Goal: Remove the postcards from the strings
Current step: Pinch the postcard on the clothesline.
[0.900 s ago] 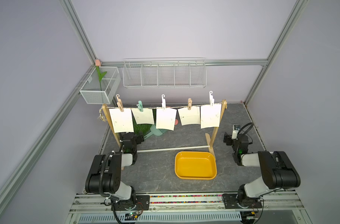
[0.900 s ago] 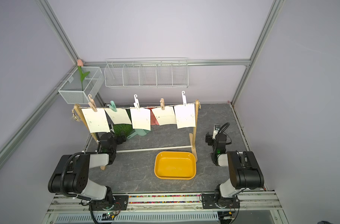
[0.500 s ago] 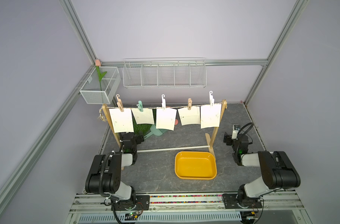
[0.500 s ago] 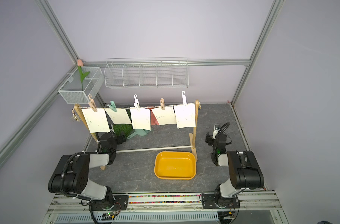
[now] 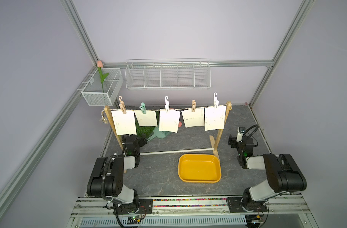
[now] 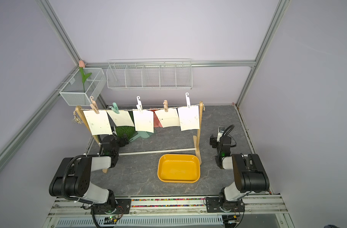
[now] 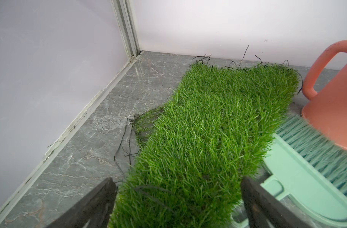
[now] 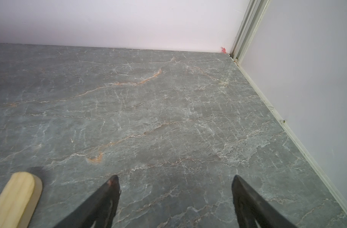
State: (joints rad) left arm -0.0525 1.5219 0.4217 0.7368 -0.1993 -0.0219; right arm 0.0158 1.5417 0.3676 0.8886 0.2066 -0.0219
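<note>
Several cream postcards hang in a row from the string (image 5: 180, 108) (image 6: 151, 109), each pinned by a pastel clothespin; the leftmost card (image 5: 123, 122) (image 6: 97, 122) and the rightmost card (image 5: 215, 118) (image 6: 188, 118) sit next to the wooden posts. My left gripper (image 5: 143, 141) (image 7: 177, 189) is low on the table below the leftmost card, open over green turf. My right gripper (image 5: 231, 142) (image 8: 175, 185) is low, to the right of the right post, open over bare table. Neither wrist view shows a card.
A yellow tray (image 5: 198, 156) lies in front of the rack's white rod (image 5: 174, 151). Behind the rack lie a turf mat (image 7: 208, 128), a mint dustpan with brush (image 7: 299, 187) and a salmon watering can (image 7: 336, 98). A rack foot (image 8: 14, 197) lies near my right gripper. Wire baskets (image 5: 167, 75) hang on the back wall.
</note>
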